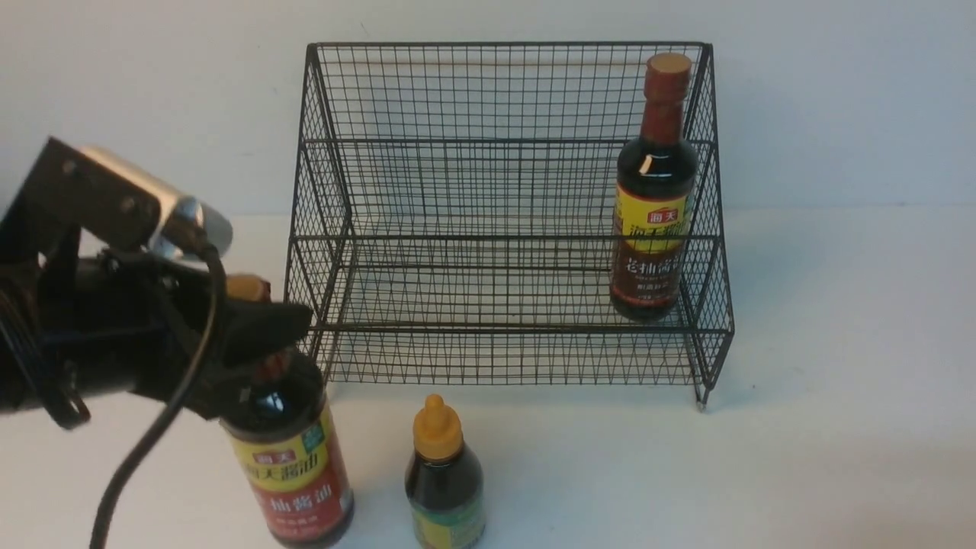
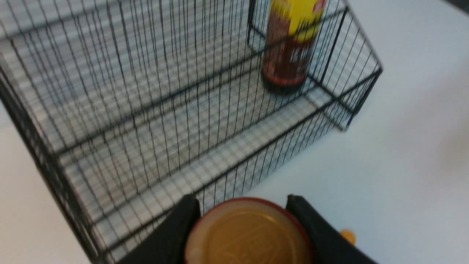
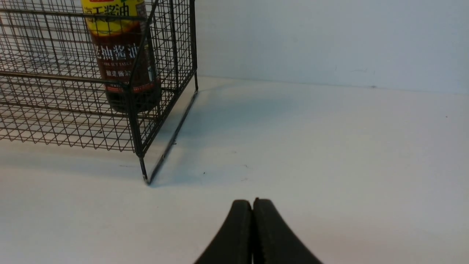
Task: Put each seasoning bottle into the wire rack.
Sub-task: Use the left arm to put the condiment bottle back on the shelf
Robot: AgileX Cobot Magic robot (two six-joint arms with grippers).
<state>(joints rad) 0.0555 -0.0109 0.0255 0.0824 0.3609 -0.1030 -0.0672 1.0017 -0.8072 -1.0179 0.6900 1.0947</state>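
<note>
Left tool [image 1: 271, 339] straddling neck of near tall bottle [image 1: 293, 465], fingers [image 2: 176, 234] pressing in on both sides under tan cap. Bottle standing upright near table [image 1: 839, 381] front edge, left of centre. Short bottle [image 1: 444, 488] standing just beside it, untouched. Second tall bottle [image 1: 654, 213] standing at right end of wire rack [image 1: 457, 191] lower tier. Right tool [image 3: 253, 220] pinched together, holding nothing, off rack's right front corner.
</note>
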